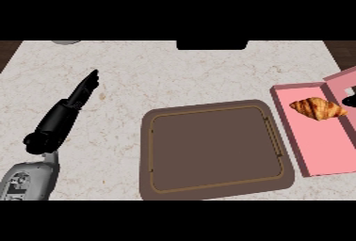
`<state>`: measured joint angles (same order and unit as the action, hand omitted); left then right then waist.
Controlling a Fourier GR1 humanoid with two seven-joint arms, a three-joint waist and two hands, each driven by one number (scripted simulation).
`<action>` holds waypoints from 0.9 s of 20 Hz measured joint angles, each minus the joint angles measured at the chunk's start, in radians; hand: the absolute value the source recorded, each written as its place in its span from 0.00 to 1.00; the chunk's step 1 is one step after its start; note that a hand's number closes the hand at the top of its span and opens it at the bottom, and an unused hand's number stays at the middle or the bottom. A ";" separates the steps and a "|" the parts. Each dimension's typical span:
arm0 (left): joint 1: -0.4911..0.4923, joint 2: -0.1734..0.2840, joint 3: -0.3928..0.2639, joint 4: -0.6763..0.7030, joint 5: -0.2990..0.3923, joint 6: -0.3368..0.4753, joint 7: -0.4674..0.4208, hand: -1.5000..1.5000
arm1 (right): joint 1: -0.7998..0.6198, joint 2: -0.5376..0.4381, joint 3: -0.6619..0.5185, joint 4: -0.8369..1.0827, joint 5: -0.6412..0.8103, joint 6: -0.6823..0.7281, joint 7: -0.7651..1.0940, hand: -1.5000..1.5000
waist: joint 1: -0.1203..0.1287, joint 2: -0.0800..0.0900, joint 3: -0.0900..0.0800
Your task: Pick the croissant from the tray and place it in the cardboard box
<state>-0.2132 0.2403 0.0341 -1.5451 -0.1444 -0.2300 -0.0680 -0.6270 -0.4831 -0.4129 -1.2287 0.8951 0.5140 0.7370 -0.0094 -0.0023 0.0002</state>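
The golden-brown croissant (318, 108) lies inside the open pink box (327, 150) at the right, near the box's far end. The brown tray (160, 155) sits mid-counter with nothing on it. My left hand (82, 92) rests over the counter at the left, fingers straight and pointing away, far from the tray and the box. A small black piece of my right hand (350, 99) shows at the right edge, just right of the croissant and apart from it; most of that hand is out of view.
The box's pink lid (344, 80) stands open at the far right. A grey round object (66, 42) peeks in at the counter's top left. A black block (212, 44) sits at the top centre edge.
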 measured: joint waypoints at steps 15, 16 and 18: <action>0.012 -0.012 -0.003 -0.032 -0.003 0.001 0.023 0.50 | -0.017 0.148 -0.350 -0.237 -0.318 -0.444 -0.230 0.00 | -0.001 -0.003 0.003; 0.011 -0.008 0.001 -0.025 -0.002 -0.002 0.018 0.50 | -0.004 0.158 -0.381 -0.251 -0.343 -0.467 -0.238 0.00 | -0.004 -0.002 0.002; 0.012 -0.007 0.000 -0.020 -0.003 -0.008 0.012 0.50 | 0.010 0.160 -0.429 -0.256 -0.387 -0.507 -0.260 0.00 | -0.001 -0.001 0.002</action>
<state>-0.2009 0.2337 0.0344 -1.5653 -0.1475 -0.2377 -0.0559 -0.6171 -0.3228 -0.8420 -1.4844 0.5080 0.0067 0.4772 -0.0107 -0.0031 0.0019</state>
